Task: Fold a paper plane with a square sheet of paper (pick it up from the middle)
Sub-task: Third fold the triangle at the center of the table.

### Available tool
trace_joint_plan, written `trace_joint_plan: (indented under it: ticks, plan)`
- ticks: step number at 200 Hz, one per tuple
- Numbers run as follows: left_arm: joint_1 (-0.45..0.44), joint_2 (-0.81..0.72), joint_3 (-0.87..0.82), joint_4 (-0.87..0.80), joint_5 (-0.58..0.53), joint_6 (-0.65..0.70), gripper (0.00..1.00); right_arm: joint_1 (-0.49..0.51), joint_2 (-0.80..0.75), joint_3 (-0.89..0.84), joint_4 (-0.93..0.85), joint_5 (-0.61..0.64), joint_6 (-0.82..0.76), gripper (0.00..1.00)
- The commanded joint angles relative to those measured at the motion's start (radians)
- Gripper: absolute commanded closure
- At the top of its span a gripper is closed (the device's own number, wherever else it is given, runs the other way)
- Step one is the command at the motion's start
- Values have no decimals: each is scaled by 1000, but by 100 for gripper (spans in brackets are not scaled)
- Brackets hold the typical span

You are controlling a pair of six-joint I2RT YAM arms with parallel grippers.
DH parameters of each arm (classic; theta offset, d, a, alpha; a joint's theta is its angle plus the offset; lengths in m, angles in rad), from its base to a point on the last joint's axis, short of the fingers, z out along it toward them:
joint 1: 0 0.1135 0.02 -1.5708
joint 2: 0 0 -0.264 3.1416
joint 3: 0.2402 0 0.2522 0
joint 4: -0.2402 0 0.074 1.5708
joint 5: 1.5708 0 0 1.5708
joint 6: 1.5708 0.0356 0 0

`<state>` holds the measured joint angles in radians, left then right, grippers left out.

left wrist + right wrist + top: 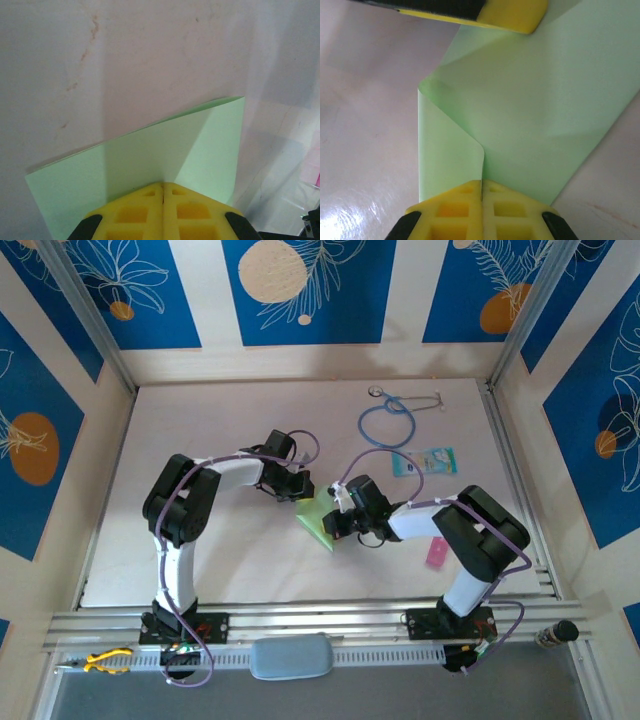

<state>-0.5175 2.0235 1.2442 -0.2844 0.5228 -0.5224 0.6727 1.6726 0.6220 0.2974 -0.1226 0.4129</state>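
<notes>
My left end effector is fully closed on one edge of the green sheet of paper. My right end effector is fully closed on the opposite edge, where the paper curls over. The sheet is mid-worktop, on the near side of the stethoscope.

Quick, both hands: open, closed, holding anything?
Left hand: closed on the green paper.
Right hand: closed on the same paper.
</notes>
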Motion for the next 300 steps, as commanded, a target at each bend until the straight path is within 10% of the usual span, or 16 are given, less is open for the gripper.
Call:
trace_joint_plan:
  ticks: [1, 200, 300]
  plan:
    - [-7, 6, -28, -54, -52, -4, 93, -4, 15, 25, -17, 5, -10, 99]
    - [-7, -164, -23, -50, -111, -31, 80, 13, 19, 6, -38, 39, -2, 100]
    - [-77, -450, -529, 597, -9, -500, 100, 17, 7, 3, -34, 43, 12, 100]
